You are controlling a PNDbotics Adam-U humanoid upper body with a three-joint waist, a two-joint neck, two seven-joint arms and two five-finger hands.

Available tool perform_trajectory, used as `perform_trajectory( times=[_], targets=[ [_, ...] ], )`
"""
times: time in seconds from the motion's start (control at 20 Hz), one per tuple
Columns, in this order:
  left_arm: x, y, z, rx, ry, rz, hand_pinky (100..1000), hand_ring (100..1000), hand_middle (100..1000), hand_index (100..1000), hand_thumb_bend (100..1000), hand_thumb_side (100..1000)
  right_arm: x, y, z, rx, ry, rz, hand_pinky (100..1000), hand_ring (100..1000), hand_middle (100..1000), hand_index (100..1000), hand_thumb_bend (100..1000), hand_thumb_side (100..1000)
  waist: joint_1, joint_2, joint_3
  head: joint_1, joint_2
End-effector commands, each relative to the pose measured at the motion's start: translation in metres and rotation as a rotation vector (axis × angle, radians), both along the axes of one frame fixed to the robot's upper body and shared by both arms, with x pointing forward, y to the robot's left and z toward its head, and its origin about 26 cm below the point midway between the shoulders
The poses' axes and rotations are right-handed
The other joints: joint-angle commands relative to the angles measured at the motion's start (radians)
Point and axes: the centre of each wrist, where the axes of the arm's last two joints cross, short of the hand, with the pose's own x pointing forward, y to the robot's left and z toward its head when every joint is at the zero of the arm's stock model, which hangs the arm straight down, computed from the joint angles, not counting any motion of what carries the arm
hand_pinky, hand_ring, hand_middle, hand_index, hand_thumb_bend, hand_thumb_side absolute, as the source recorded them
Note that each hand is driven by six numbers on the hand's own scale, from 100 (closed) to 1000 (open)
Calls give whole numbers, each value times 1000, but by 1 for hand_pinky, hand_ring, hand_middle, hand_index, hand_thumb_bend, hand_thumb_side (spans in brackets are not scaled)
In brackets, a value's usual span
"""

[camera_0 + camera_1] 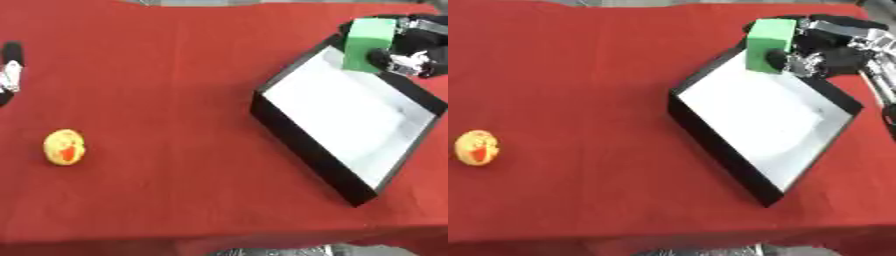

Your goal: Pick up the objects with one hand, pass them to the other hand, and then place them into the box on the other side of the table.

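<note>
A green block (767,44) hangs over the far corner of the black box with a white floor (710,142), on the table's right side. My right hand (820,47) is shut on the block, thumb across its front face. A yellow and orange round object (65,147) lies on the red cloth at the left. Only part of my left hand (10,72) shows at the left edge of the left eye view, and its fingers cannot be made out.
The red tablecloth (166,75) covers the whole table. Its front edge runs along the bottom of both views. The box sits askew, one corner pointing toward the front edge.
</note>
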Motion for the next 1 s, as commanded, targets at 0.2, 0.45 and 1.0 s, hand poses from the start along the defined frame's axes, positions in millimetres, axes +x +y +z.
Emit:
perform_trajectory(
  times=[0.2,0.45,1.0],
  targets=[
    [-8,16,19,-48,-52,7,875,794,677,799,299,386,-1,-21,10,-83,-76,-18,1000,1000,947,1000,100,393,15,-8,5,-6,-11],
    [-9,19,20,-80,-59,32,875,793,672,797,292,394,2,-37,2,-129,-109,-14,1000,1000,1000,1000,100,116,15,-5,6,-11,-16],
    [-10,20,20,-115,-70,69,876,792,663,794,280,398,8,-60,-13,-204,-165,-29,1000,1000,1000,1000,154,200,18,2,7,0,-34]
  ],
)
